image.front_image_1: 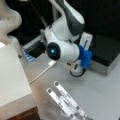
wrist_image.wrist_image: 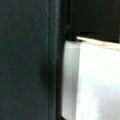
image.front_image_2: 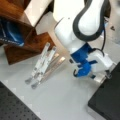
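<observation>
The end effector sits low at a front view's right, just beside the edge of a black box; in a front view it is mostly hidden behind the arm. Whether its fingers are wide or narrow, I cannot tell. A blue mount joins it to the white wrist. In the wrist view, only a dark wall and a pale surface show, very close. On the grey desk, well apart, lie folded metal strips near a wooden shelf. A white cable runs over the desk.
</observation>
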Tool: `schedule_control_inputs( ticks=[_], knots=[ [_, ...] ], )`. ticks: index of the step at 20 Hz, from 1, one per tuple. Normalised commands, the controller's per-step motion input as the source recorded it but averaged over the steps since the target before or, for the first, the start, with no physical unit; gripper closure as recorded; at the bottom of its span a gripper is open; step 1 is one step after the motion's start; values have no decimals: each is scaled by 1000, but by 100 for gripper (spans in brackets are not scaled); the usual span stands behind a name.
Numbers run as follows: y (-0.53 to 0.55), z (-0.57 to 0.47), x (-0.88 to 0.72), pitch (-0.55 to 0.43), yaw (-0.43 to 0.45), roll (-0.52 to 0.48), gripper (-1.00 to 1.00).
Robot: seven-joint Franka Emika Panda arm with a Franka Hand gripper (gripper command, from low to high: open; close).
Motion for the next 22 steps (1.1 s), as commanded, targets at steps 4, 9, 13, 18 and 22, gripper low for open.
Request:
schedule_control_inputs(
  ticks=[4,9,13,18,22],
  knots=[
    [-69,-127,25,-31,-141,300,-100],
    [10,-154,58,-96,-134,261,-100],
    [5,-155,45,-130,-64,225,-100],
    [-14,-83,29,-68,-15,150,-100],
    [-44,-10,23,-49,10,169,-100]
  ],
)
